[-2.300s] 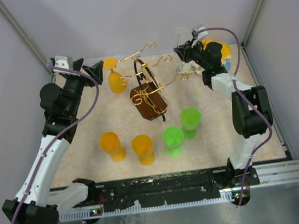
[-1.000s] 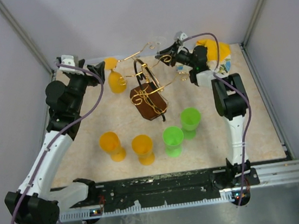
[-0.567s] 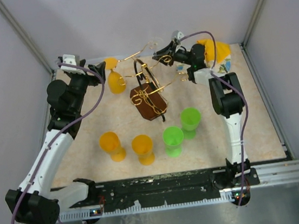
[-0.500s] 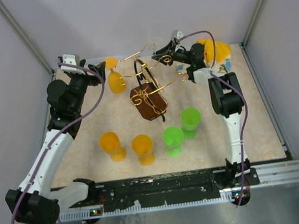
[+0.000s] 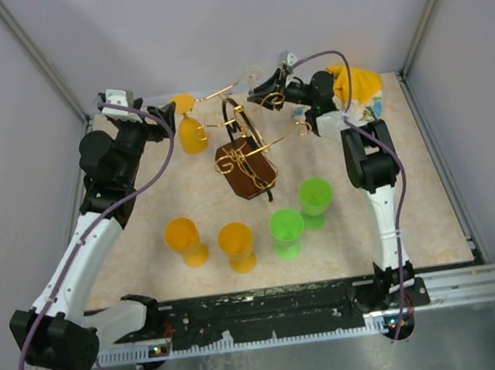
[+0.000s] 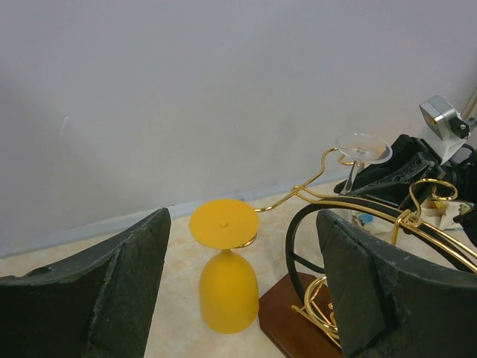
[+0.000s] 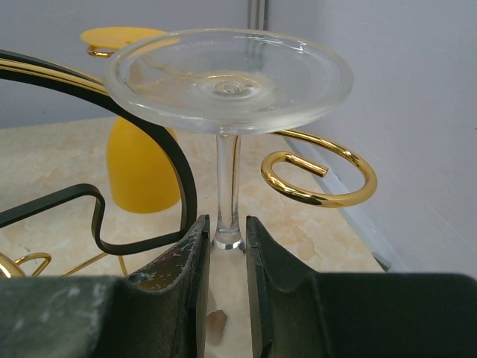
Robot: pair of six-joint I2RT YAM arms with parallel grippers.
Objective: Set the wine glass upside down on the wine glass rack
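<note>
- Right gripper [image 7: 223,240] is clenched on the clear wine glass [image 7: 228,74] stem, with the foot above the jaws, ready to hang inverted.
- A curled hook [image 7: 320,179] of the wine glass rack [image 5: 246,172] lies just right of the jaws.
- Left gripper [image 6: 238,246] gapes, holding nothing. A yellow wine glass [image 6: 227,294] hangs beyond it.

A robotics lab test cell: plain pale grey wall panels [image 5: 210,27], silver metal corner post [image 5: 36,57], beige marbled tabletop [image 5: 336,246].

Clear glossy wine glass [image 7: 227,82], shiny gold-wire wine glass rack [image 5: 248,170]
</note>
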